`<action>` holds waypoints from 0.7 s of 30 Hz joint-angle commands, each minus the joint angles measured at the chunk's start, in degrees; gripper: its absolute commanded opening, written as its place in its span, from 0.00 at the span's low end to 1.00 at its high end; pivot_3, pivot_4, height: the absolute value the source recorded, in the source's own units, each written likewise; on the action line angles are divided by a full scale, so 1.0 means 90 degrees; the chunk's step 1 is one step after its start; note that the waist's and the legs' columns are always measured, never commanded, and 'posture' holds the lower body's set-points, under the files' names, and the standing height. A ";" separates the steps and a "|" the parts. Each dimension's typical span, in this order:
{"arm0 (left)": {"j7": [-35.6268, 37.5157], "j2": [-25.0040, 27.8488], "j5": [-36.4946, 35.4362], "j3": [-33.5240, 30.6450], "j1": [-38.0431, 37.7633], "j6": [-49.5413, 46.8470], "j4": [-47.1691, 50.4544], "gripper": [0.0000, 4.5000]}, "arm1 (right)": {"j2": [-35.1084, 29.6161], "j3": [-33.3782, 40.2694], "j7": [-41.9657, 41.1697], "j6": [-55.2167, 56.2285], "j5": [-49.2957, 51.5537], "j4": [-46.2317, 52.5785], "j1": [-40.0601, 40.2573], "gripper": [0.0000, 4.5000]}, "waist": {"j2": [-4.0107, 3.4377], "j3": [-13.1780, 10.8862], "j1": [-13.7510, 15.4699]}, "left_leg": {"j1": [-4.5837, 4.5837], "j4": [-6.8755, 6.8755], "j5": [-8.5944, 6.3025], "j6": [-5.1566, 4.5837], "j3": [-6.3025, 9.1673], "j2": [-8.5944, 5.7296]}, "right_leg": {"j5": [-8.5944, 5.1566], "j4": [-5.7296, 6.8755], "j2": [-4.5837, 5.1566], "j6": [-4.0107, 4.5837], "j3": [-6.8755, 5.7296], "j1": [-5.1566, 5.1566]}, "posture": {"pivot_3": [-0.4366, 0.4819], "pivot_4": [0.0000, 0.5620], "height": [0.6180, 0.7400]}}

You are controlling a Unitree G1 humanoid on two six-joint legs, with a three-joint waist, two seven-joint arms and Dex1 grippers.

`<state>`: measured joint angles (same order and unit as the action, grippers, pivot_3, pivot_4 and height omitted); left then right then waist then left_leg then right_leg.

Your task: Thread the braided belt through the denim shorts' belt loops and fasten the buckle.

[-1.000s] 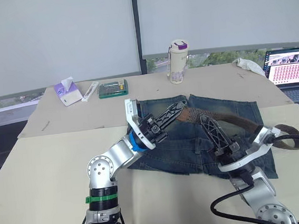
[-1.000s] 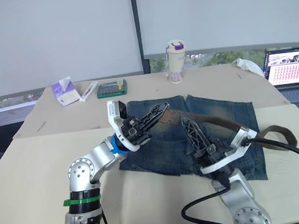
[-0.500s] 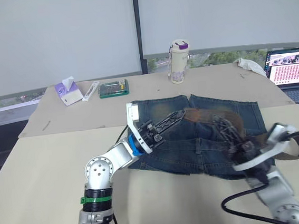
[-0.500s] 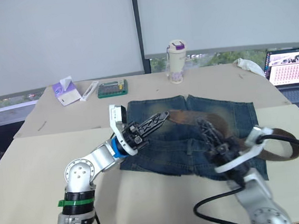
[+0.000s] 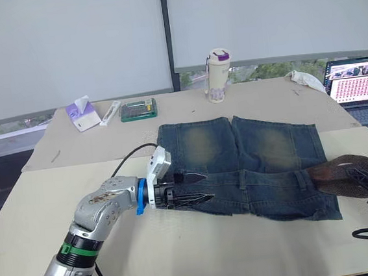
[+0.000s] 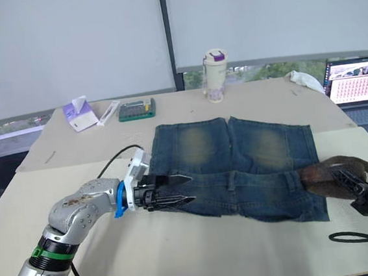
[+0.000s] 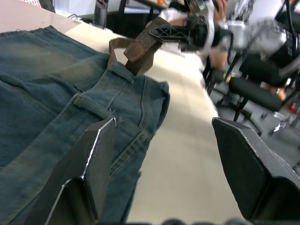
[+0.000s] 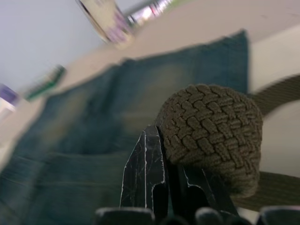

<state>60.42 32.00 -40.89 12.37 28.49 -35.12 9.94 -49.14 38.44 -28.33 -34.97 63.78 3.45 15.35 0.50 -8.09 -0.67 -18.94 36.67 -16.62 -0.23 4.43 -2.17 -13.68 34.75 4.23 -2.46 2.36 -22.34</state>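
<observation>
Left arm reaches in low, forearm nearly level with the table. Left gripper (image 5: 192,188) lies along the waistband edge of the denim shorts (image 5: 250,151), fingers spread apart with nothing between them, tips pointing toward 3 o'clock.

Right gripper (image 6: 352,187) sits at the 3 o'clock edge of the shorts, just off the waistband corner, fingers pinched on the braided belt (image 6: 328,177) (wrist view shows the woven strap bunched against the fingertips (image 8: 150,164)). Belt loops out in a coil beside the shorts; buckle not made out.

Shorts lie flat, legs toward 12 o'clock, waistband nearest the robot.

Surface: pale cream table (image 5: 202,254), a tan table behind it. Toward 12 o'clock a cream tumbler (image 5: 218,76) with purple lid; toward 10 o'clock a tissue pack (image 5: 83,114) and green case of small tool bits. Open laptop (image 5: 356,83) at 2 o'clock. White blinds over the windows behind.
</observation>
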 commanded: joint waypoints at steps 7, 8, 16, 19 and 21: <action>0.0254 -0.0071 0.0274 -0.0256 -0.0055 0.0290 0.0080 0.77 | -0.0390 0.0209 -0.0964 -0.0317 -0.0560 -0.0531 -0.0916 0.00 | -0.0001 -0.0002 -0.0006 | -0.0003 0.0005 -0.0001 -0.0003 0.0005 0.0002 | 0.0002 0.0000 0.0000 -0.0009 -0.0002 0.0000 | 0.48 0.27 1.00; 0.0303 -0.0065 0.0256 -0.0274 -0.0069 0.0286 0.0101 0.77 | -0.0320 0.0159 -0.1067 -0.0374 -0.0542 -0.0510 -0.0968 0.00 | -0.0001 -0.0002 -0.0004 | -0.0004 0.0005 -0.0001 -0.0003 0.0006 0.0004 | 0.0002 0.0001 -0.0001 -0.0009 -0.0003 0.0000 | 0.48 0.27 1.00; 0.0629 0.0019 -0.0455 -0.0649 -0.0025 -0.0279 0.0443 0.77 | -0.0144 -0.0227 -0.1450 -0.0492 -0.1103 -0.0794 -0.1221 0.00 | -0.0002 -0.0002 0.0006 | -0.0005 0.0011 -0.0001 -0.0003 0.0010 0.0000 | 0.0004 0.0004 0.0009 -0.0011 -0.0003 0.0001 | 0.48 0.27 1.00; 0.0658 0.0046 -0.0394 -0.0652 -0.0002 -0.0321 0.0470 0.77 | -0.0140 -0.0246 -0.1595 -0.0596 -0.1171 -0.0830 -0.1225 0.00 | -0.0002 -0.0001 0.0002 | -0.0004 0.0011 -0.0001 -0.0003 0.0010 0.0001 | 0.0004 0.0005 0.0007 -0.0011 -0.0005 0.0001 | 0.48 0.27 1.00; 0.0661 0.0057 -0.0309 -0.0629 0.0019 -0.0305 0.0474 0.77 | -0.0138 -0.0308 -0.1650 -0.0620 -0.1277 -0.0840 -0.1209 0.00 | -0.0002 -0.0001 0.0001 | -0.0004 0.0012 -0.0001 -0.0002 0.0010 0.0001 | 0.0004 0.0006 0.0007 -0.0011 -0.0004 0.0001 | 0.48 0.27 1.00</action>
<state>65.89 32.03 -43.32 7.77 27.74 -37.79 12.63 -50.43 35.01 -42.21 -40.32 52.82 -4.38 4.97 0.49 -8.10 -0.66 -18.98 36.77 -16.62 -0.25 4.53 -2.17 -13.65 34.81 4.29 -2.55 2.32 -22.33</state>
